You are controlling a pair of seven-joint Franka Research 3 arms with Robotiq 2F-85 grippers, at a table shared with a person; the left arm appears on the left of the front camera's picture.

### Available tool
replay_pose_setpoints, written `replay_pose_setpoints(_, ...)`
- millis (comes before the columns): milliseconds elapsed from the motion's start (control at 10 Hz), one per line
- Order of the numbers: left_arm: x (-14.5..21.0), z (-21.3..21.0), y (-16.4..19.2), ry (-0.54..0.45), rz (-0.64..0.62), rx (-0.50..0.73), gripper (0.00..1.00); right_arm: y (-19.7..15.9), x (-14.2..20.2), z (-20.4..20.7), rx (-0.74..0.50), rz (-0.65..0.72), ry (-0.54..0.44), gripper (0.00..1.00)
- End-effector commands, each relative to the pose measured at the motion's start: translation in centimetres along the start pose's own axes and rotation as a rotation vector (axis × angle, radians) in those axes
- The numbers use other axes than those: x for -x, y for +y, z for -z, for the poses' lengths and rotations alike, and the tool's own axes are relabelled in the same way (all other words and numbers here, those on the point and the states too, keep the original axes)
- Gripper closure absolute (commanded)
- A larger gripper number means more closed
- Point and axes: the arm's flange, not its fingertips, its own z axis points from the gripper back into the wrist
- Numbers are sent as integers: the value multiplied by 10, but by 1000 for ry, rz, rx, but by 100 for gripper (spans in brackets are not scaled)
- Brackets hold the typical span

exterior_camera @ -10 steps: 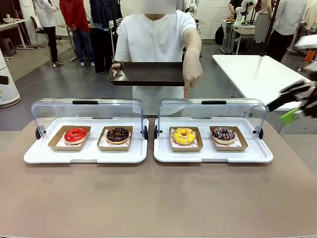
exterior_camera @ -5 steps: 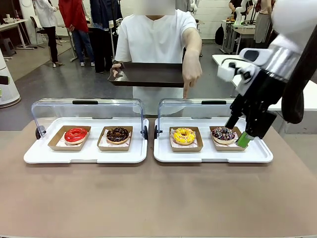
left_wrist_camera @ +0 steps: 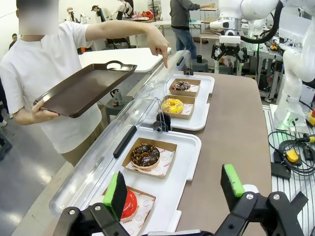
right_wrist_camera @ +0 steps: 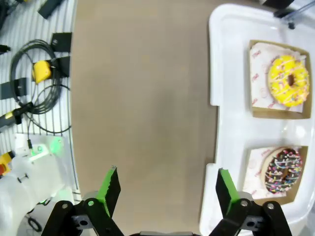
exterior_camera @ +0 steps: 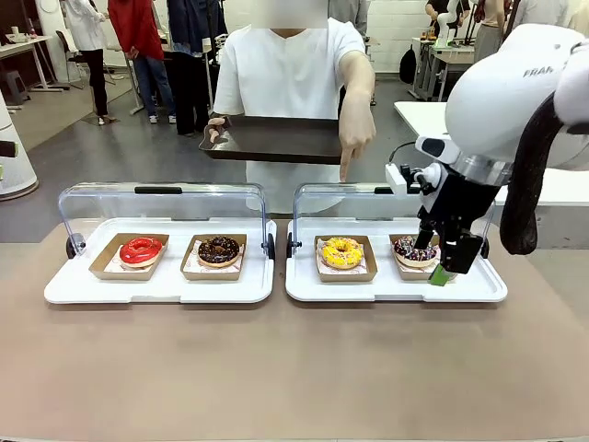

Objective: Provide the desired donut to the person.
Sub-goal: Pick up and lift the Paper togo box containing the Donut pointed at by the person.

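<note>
- Front view: the person [exterior_camera: 285,74] stands at the far side with a brown serving tray [exterior_camera: 271,138] in one hand. The pointing hand [exterior_camera: 355,129] aims a finger down over the right display case [exterior_camera: 479,287].
- The fingertip sits above the yellow donut [exterior_camera: 341,251], so I judge that to be the one wanted. It lies in a cardboard boat in the case's left slot, with the clear lid [exterior_camera: 396,195] raised behind it.
- The right gripper [exterior_camera: 433,261] hangs low by the neighbouring sprinkled chocolate donut [exterior_camera: 411,249], jaws apart and empty.
- Right wrist view: its pads straddle bare table [right_wrist_camera: 142,98] just beside the case rim, with both donuts off to one side.
- The left gripper [left_wrist_camera: 174,189] is spread and empty, held high off to the left.
- Next move, as I read it:
  - Slide the right gripper along the case to the yellow donut.
  - Grip the boat's walls, not the icing, and close gently.
  - Lift level, clear of the lid, and set it on the serving tray.
</note>
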Motion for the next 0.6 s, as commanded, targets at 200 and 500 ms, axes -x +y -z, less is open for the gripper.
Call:
replay_pose_setpoints(200,0,-1,1,-9,5,-6,0,0,0,0,0,0,0,0)
replay_pose_setpoints(500,0,-1,1,-9,5,-6,0,0,0,0,0,0,0,0)
